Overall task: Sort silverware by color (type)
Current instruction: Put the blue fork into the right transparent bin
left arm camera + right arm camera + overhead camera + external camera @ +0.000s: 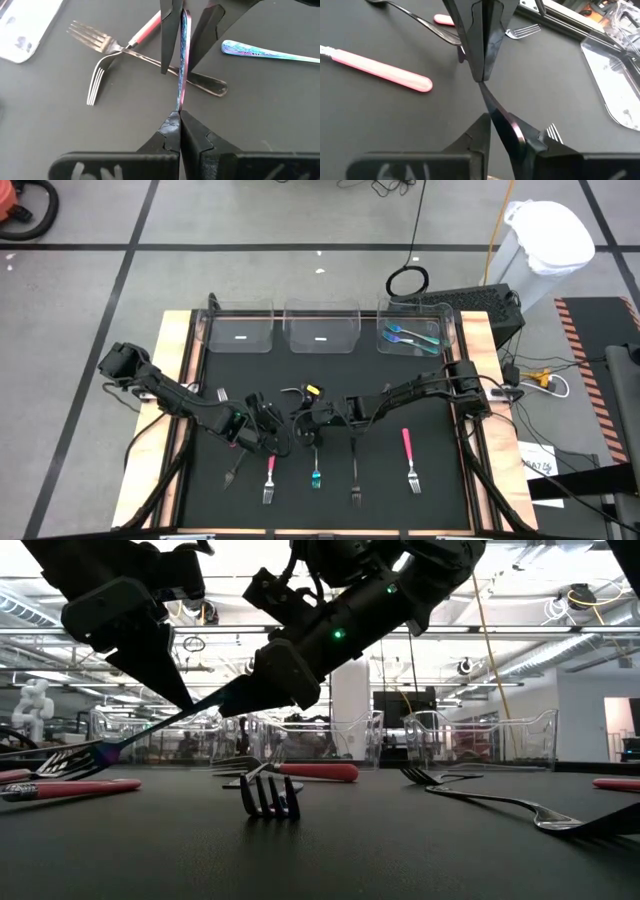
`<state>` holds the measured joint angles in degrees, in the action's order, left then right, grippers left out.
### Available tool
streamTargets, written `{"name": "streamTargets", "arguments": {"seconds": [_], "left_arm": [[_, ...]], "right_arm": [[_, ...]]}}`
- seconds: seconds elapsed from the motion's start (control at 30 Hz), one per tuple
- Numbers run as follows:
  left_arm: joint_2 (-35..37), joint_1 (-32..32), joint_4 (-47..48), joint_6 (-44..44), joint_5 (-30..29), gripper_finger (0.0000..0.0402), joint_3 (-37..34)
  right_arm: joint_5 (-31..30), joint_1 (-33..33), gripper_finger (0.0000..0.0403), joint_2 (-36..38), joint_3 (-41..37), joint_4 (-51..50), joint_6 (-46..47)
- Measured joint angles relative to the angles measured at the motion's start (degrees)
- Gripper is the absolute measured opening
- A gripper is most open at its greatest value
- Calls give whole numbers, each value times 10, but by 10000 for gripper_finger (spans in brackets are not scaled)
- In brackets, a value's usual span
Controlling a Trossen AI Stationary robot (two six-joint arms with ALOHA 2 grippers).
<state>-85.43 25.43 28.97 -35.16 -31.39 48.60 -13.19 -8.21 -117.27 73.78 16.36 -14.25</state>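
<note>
A slim iridescent teal-blue piece of silverware is held above the black mat between my two grippers at mid-table. My left gripper reaches in from the left, shut on one end of it. My right gripper reaches in from the right, open around it a little farther along. Its head shows at the lower left. On the mat's near half lie a black fork, a pink-handled fork, a teal piece, another black fork and a second pink-handled fork. My left gripper pinches the teal piece's thin shaft between its two fingertips, slanting down from the table's left. The shaft runs straight on from the fingers toward the other gripper, clear of the mat. My right gripper has its two fingers on either side of the same shaft, slanting down from the table's right, with the shaft running on between them. The left gripper's tip stands just beyond. The piece is tilted, lower toward the left.
Three clear bins stand along the far edge: the left one, the middle one and the right one, which holds teal-blue pieces. A wooden rim frames the mat. Under my grippers a pink-handled fork crosses a black one.
</note>
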Motion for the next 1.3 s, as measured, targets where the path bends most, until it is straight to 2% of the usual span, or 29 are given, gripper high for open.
{"name": "streamTargets", "arguments": {"seconds": [0.27,0.43,0.6,0.7,0.87,1.13,1.3], "left_arm": [[0,0,0,0,1,0,0],[0,0,0,0,1,0,0],[0,0,0,1,2,0,0],[0,0,0,1,2,0,0],[0,0,0,1,2,0,0],[0,0,-3,-1,-6,7,0],[0,1,-31,-1,-9,67,0]], "right_arm": [[0,0,69,0,0,4,-1],[2,0,96,0,0,21,-1],[30,0,111,0,0,19,8],[30,0,87,0,0,10,9],[31,0,13,0,0,9,-2],[32,0,5,0,0,4,-2],[29,0,4,18,0,-35,-2]]}}
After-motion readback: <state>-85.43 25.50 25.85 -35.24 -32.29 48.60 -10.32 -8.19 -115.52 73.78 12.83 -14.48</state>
